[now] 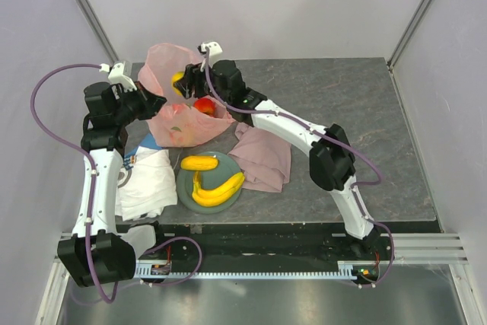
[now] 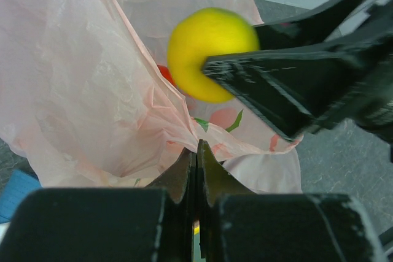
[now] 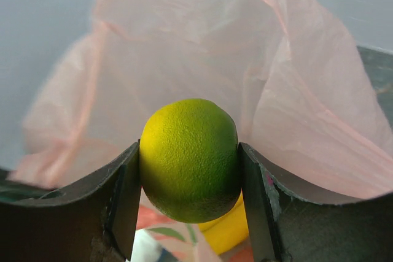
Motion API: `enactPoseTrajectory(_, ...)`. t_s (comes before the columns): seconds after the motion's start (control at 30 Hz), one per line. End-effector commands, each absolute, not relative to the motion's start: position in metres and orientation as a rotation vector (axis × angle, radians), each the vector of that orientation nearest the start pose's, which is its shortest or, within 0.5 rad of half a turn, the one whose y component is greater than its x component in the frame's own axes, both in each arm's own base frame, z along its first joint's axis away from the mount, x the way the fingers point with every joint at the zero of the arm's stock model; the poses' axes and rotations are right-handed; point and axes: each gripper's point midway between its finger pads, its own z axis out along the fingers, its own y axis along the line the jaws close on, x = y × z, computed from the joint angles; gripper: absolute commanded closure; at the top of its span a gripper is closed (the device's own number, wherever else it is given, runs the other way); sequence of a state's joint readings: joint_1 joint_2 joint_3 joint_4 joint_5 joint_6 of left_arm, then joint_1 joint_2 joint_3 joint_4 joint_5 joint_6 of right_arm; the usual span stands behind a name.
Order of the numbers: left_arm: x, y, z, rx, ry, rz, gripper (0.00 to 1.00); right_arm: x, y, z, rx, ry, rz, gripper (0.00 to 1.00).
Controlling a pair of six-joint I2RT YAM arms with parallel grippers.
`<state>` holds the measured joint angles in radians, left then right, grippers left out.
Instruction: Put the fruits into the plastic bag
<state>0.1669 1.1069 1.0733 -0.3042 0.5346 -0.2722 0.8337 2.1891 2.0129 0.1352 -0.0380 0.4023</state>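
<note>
The pale-pink plastic bag [image 1: 171,116] stands open at the back left of the table. My left gripper [image 1: 157,101] is shut on the bag's near edge [image 2: 184,133] and holds it up. My right gripper [image 1: 183,81] is shut on the small green-yellow fruit [image 3: 190,157] and holds it over the bag's mouth; the fruit also shows in the left wrist view [image 2: 209,53]. A red round fruit [image 1: 204,106] lies inside the bag. The bananas [image 1: 221,188] and the yellow oblong fruit [image 1: 199,163] lie on the grey-green plate [image 1: 183,188]. The tangerine is not clearly visible.
A dusty-pink cloth [image 1: 262,157] lies right of the plate. A white cloth [image 1: 144,180] and a blue item [image 1: 148,142] lie left of it, under my left arm. Something yellow [image 3: 230,228] shows below the held fruit.
</note>
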Motion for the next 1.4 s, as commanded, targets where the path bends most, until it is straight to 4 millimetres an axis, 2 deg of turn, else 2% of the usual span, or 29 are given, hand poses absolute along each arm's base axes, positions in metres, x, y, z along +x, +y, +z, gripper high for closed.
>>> enactPoseTrajectory(0.0, 0.354, -0.048, 0.301, -0.006, 1.865, -0.608, 0.98, 0.455, 0.505, 0.276, -0.404, 1.708, 0.766, 0.54)
enactPoseTrajectory(0.13, 0.354, -0.049, 0.301, -0.005, 1.867, -0.618, 0.98, 0.459, 0.493, 0.244, -0.422, 1.782, 0.632, 0.53)
enactPoseTrajectory(0.27, 0.354, -0.048, 0.301, -0.008, 1.867, -0.614, 0.99, 0.454, 0.485, 0.212, -0.459, 1.871, 0.555, 0.52)
enactPoseTrajectory(0.43, 0.354, -0.048, 0.3, -0.011, 1.869, -0.612, 0.98, 0.433, 0.476, 0.179, -0.53, 1.961, 0.509, 0.51)
enactPoseTrajectory(0.67, 0.355, -0.047, 0.299, -0.015, 1.871, -0.606, 0.98, 0.412, 0.471, 0.148, -0.595, 2.064, 0.464, 0.49)
enactPoseTrajectory(0.8, 0.355, -0.046, 0.299, -0.017, 1.869, -0.603, 0.98, 0.409, 0.467, 0.141, -0.603, 2.087, 0.441, 0.45)
enactPoseTrajectory(0.9, 0.354, -0.046, 0.299, -0.017, 1.869, -0.603, 0.98, 0.408, 0.466, 0.14, -0.607, 2.093, 0.439, 0.36)
enactPoseTrajectory(0.93, 0.354, -0.046, 0.299, -0.017, 1.868, -0.603, 0.98, 0.408, 0.467, 0.141, -0.609, 2.093, 0.442, 0.29)
enactPoseTrajectory(1.17, 0.355, -0.046, 0.299, -0.017, 1.868, -0.603, 0.98, 0.407, 0.47, 0.15, -0.623, 2.076, 0.465, 0.13)
enactPoseTrajectory(1.37, 0.355, -0.047, 0.3, -0.015, 1.867, -0.603, 0.98, 0.407, 0.475, 0.161, -0.611, 2.056, 0.504, 0.1)
